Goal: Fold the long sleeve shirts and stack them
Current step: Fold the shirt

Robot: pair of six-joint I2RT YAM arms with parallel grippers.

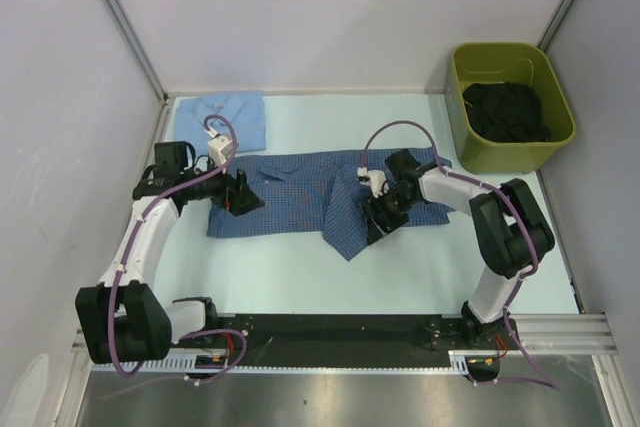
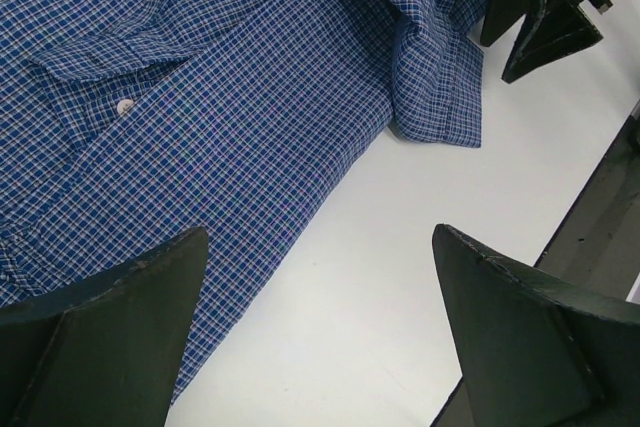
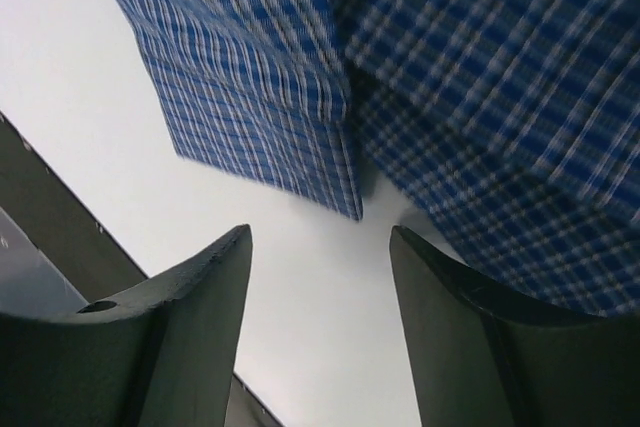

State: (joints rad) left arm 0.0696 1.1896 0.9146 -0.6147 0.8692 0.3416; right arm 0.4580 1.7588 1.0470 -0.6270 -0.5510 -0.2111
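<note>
Tabletop (image 1: pixel 300 272) pale, walls (image 1: pixel 300 7) grey, checked shirt (image 1: pixel 290 202); left gripper (image 2: pixel 320 242) wide, right gripper (image 3: pixel 320 237) part open, seemingly empty.

Left arm (image 1: pixel 143 235): white link shells, bulky black joint housings. Right arm (image 1: pixel 450 187): same white-and-black build. Thin purple cable (image 1: pixel 113 292) runs along left arm, loops at wrist; matching purple cable (image 1: pixel 400 125) arcs over right arm. Small white block (image 1: pixel 221 150) at left wrist. Left end effector (image 2: pixel 320 337): two matte dark wedge fingers (image 2: pixel 100 337), edges scuffed pale. Right end effector (image 3: pixel 320 332): same dark fingers (image 3: pixel 500 347), inner faces curved. Both arms bolted to long black base rail (image 1: pixel 340 327).
</note>
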